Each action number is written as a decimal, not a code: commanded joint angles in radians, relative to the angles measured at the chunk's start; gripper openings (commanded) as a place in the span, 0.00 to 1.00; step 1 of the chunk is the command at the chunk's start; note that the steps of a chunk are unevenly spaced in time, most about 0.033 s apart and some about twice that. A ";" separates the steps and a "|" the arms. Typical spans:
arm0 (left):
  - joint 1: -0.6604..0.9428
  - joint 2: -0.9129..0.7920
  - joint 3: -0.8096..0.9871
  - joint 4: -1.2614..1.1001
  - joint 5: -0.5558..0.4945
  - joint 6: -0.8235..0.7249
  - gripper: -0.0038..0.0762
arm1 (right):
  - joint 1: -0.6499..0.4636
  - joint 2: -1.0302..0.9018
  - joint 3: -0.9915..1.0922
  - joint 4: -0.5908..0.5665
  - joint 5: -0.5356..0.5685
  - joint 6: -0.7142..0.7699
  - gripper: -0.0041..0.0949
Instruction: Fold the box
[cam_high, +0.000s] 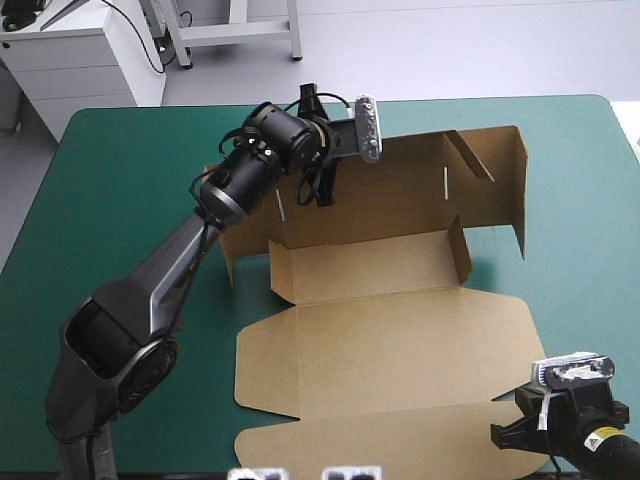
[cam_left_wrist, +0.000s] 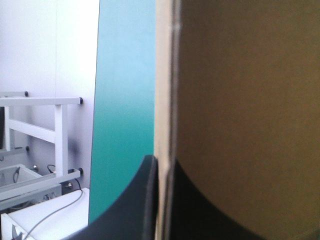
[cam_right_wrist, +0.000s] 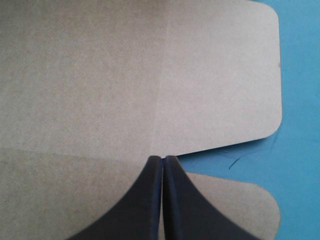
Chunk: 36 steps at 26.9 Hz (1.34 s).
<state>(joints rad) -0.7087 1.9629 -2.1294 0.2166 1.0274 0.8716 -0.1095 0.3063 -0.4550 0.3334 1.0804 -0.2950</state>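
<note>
Brown board covers much of the teal-green desk (cam_high: 120, 200): the box (cam_high: 400, 340) lies in the middle and toward the right, partly raised. Its far wall stands upright along the far side, and a side wall stands at the right end, meeting it at the far right corner. Nearer than these, a narrower panel across the middle tilts up. The wide panel nearer to the robot lies flat on the cover, and a rounded flap lies flat at the near edge.

The left arm reaches across the desk to the far part of the box. The left hand (cam_high: 322, 190) sits at the top of the far wall, near its middle. In the left wrist view this hand (cam_left_wrist: 164, 162) is narrowed to a pinch on the box (cam_left_wrist: 250, 100): the pale cut edge of the board runs straight up between the two black fingers (cam_left_wrist: 135, 210), with the desk (cam_left_wrist: 125, 100) beyond it.

The right hand (cam_high: 505, 435) is low at the near right corner of the desk, just at the right end of the near flap. In the right wrist view this hand (cam_right_wrist: 163, 159) has its fingers pressed together in one pointed arch. The tip lies at the notch where the flat panel of the box (cam_right_wrist: 100, 75) meets the rounded flap. Bare desk (cam_right_wrist: 300, 150) shows to the right of the board.
</note>
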 joint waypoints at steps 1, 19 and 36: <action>-0.058 -0.069 -0.035 0.051 -0.086 -0.007 0.04 | 0.003 0.007 -0.026 0.017 -0.053 -0.002 0.04; -0.226 -0.069 0.162 0.343 -0.231 -0.292 0.04 | 0.003 0.025 -0.109 -0.008 -0.108 0.094 0.04; -0.371 -0.077 0.323 0.753 -0.160 -0.742 0.04 | 0.003 0.561 -0.719 -0.059 -0.190 0.174 0.04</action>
<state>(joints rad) -1.0665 1.9470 -1.7852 0.9518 0.8826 0.1561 -0.1095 0.7830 -1.0624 0.2622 0.9544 -0.1104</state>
